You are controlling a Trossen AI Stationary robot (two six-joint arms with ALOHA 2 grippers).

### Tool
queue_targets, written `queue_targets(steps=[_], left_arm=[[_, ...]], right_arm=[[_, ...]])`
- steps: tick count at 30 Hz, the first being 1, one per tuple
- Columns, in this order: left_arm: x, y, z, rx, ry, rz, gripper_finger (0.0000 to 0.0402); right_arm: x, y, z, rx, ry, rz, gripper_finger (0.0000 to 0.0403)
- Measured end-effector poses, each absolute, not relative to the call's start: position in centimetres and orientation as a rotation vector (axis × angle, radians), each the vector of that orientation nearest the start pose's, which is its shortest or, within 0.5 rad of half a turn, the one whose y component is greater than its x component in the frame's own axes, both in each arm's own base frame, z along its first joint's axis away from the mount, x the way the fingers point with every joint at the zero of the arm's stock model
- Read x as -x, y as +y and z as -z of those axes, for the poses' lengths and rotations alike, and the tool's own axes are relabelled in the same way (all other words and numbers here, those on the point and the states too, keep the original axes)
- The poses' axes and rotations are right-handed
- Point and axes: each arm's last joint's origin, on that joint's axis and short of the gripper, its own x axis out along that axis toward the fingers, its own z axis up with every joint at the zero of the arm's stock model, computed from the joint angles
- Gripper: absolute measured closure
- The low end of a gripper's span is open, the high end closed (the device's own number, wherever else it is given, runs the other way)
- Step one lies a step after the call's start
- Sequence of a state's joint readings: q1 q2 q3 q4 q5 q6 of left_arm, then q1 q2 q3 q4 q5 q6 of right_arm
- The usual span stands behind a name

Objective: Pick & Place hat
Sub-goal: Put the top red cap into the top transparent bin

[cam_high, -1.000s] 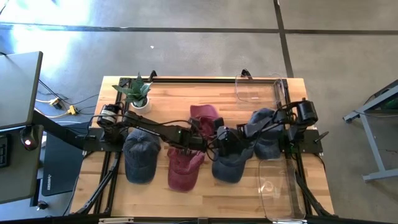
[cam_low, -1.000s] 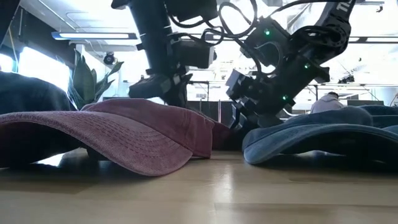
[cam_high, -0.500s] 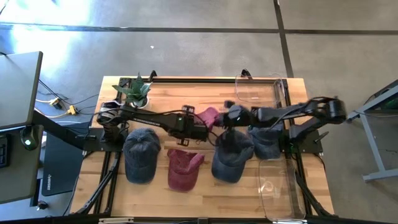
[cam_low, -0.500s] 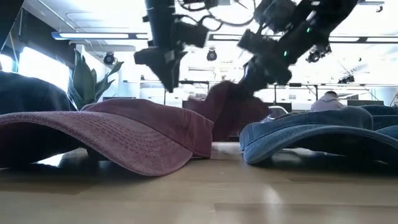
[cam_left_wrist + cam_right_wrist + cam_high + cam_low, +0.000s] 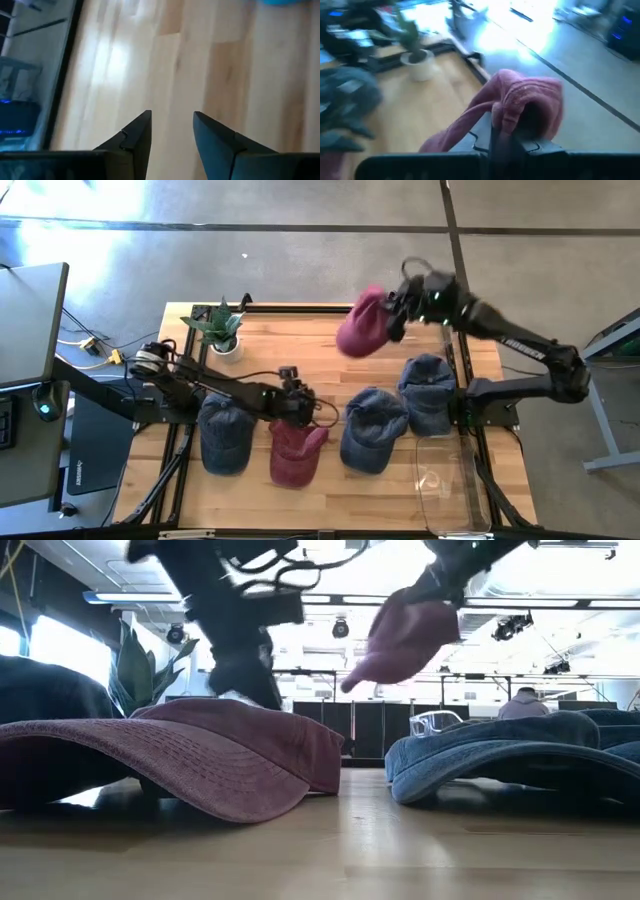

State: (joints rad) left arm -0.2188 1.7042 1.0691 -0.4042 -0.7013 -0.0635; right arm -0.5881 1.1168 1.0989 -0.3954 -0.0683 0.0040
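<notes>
A maroon hat (image 5: pixel 361 326) hangs in the air over the table's far edge, held by my right gripper (image 5: pixel 392 313), which is shut on it; in the low view this hat (image 5: pixel 405 635) floats high above the others. My left gripper (image 5: pixel 306 408) is open above bare wood (image 5: pixel 171 116), just beyond a second maroon hat (image 5: pixel 295 450) that lies flat on the table. A dark blue hat (image 5: pixel 225 430) and two blue hats (image 5: pixel 372 428) (image 5: pixel 428 392) also rest flat on the table. My right gripper (image 5: pixel 496 131) pinches a bunched fold of the maroon hat's cloth (image 5: pixel 512 107) between its two fingers. The hat is lifted clear of the table and droops, crumpled, from the fingers toward the table's left. Which part of the hat the fold belongs to, I cannot tell.
A potted plant (image 5: pixel 220 330) stands at the far left corner. One clear bin (image 5: pixel 415 322) sits at the far right edge, below the raised hat's right side, and another (image 5: pixel 450 480) at the near right. Bare wood lies across the table's far middle.
My right gripper has carried the maroon hat up from the table's middle, clear of the other hats, and toward the far edge; the hat now hangs crumpled in the air. My left gripper has drawn back a little toward the table's left.
</notes>
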Motion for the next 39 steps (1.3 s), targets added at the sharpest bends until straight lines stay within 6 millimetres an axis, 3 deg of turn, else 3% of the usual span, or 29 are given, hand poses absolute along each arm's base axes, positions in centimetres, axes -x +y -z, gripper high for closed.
queue_targets(steps=[4, 7, 13, 23, 39], left_arm=[[-33.0, -7.0, -18.2, -0.357, 0.784, -0.433, 0.0262], [-32.3, -7.8, -17.0, -0.354, 0.729, -0.413, 0.0262], [-31.6, -7.9, -15.6, -0.337, 0.662, -0.407, 0.0262], [-31.7, -7.9, -15.7, -0.324, 0.638, -0.408, 0.0262], [-31.7, -7.9, -15.7, -0.327, 0.633, -0.404, 0.0262]], right_arm=[[-17.3, -14.0, -38.4, -0.208, 0.475, 0.629, 0.039], [-15.3, -13.8, -39.2, -0.265, 0.569, 0.721, 0.0386], [-12.8, -13.8, -38.0, -0.329, 0.713, 0.904, 0.0385], [-10.9, -16.2, -33.2, -0.338, 0.842, 0.993, 0.0376], [-10.9, -17.3, -33.9, -0.271, 0.727, 1.117, 0.039]])
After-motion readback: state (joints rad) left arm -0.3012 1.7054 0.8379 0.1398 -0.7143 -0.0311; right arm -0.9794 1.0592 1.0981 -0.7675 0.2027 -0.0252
